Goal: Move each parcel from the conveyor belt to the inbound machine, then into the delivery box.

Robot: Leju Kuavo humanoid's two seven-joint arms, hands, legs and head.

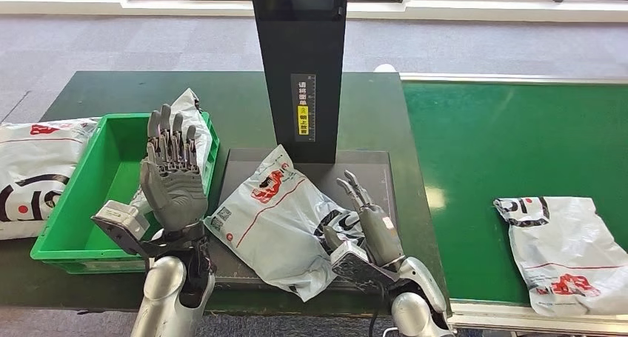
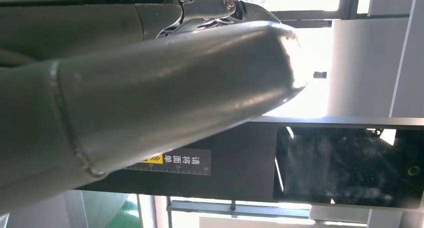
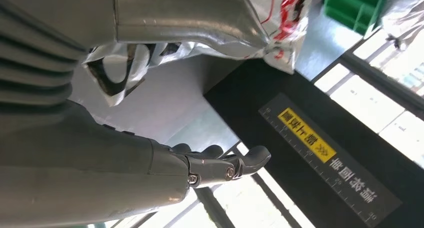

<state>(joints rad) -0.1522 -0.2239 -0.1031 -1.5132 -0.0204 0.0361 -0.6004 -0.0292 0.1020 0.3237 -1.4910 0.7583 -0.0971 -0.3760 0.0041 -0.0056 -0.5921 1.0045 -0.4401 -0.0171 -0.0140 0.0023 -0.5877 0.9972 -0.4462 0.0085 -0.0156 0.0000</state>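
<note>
- My left robot hand (image 1: 174,178) is raised upright above the near right corner of the green delivery box (image 1: 81,196), fingers straight and spread, holding nothing.
- In the left wrist view the thumb (image 2: 150,87) of that robot hand crosses most of the frame, with nothing held against it.
- My right robot hand (image 1: 366,222) lies at the right edge of the parcel on the platform (image 1: 285,218), fingers extended and apart; whether it touches the bag I cannot tell, and it grips nothing.
- In the right wrist view the fingers (image 3: 225,168) are stretched out with nothing in them, and the grey bag sits just beside the hand.
- That parcel, a grey bag with red print, lies flat on the dark platform of the inbound machine (image 1: 299,63), at the foot of its black column; its near corner overhangs the platform's front edge.
- A second parcel (image 1: 185,111) stands tilted inside the delivery box against its right wall.
- A third parcel (image 1: 37,170) lies on the table (image 1: 237,104) at its left edge, touching the box's left wall.
- A fourth parcel (image 1: 566,252) lies on the green conveyor belt (image 1: 489,137), towards its near right corner, well apart from the machine.
- The column carries a yellow label with a ruler scale (image 1: 303,111).
</note>
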